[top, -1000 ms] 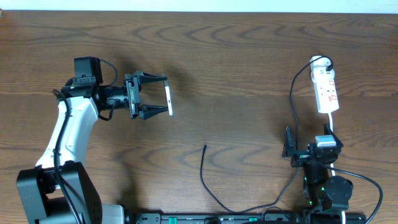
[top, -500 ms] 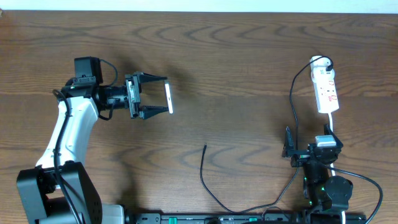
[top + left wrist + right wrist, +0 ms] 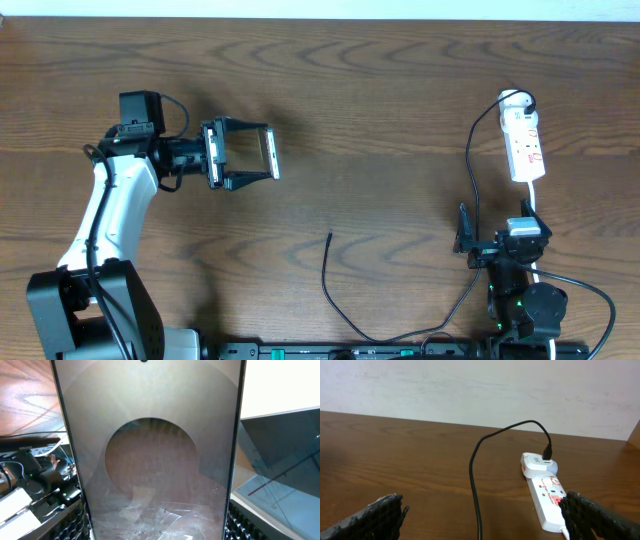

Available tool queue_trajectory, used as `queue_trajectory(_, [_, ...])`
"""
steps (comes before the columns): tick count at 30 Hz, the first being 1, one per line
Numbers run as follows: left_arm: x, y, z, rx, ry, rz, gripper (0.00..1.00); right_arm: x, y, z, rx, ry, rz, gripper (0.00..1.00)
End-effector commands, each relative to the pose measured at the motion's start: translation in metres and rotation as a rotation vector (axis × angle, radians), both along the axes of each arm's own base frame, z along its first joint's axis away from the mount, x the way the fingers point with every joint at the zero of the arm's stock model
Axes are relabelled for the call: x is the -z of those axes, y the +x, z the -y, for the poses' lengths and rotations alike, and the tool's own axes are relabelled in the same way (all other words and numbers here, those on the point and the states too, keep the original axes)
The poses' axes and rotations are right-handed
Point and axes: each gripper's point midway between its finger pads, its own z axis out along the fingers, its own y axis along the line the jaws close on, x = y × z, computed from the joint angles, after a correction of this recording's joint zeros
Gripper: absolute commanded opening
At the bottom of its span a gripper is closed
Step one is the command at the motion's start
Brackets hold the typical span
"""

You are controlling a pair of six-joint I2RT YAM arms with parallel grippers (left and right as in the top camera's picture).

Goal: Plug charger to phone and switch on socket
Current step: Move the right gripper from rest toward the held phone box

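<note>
Phone turned broader-faced overhead, clamped in left jaws, right jaws apart near socket, charger tip between.

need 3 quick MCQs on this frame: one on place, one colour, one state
1. The charger tip is: A plugged in; B loose on the table; C gripped.
2. The socket is: A white; B black; C blue.
3. The left gripper is: A open, empty; B shut on the phone; C out of view.
Key: 1B, the tip lies alone on bare wood. 2A, its body is white with red markings. 3B, the jaws clamp the phone's edges.
</note>
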Motion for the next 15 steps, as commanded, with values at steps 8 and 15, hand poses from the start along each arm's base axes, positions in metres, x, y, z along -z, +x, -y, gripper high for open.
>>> queue_trajectory(8, [-0.0166,0.0009,-0.0003,0.012,-0.024,0.070,0.07,0.0013,0.0000,0.0018,0.007,-0.005,-0.004,0.99])
queue_trajectory(15, [-0.0171,0.0007,-0.0001,0.014,-0.026,0.073,0.07,0.0013,0.0000,0.0018,0.007,-0.004,-0.004,0.99])
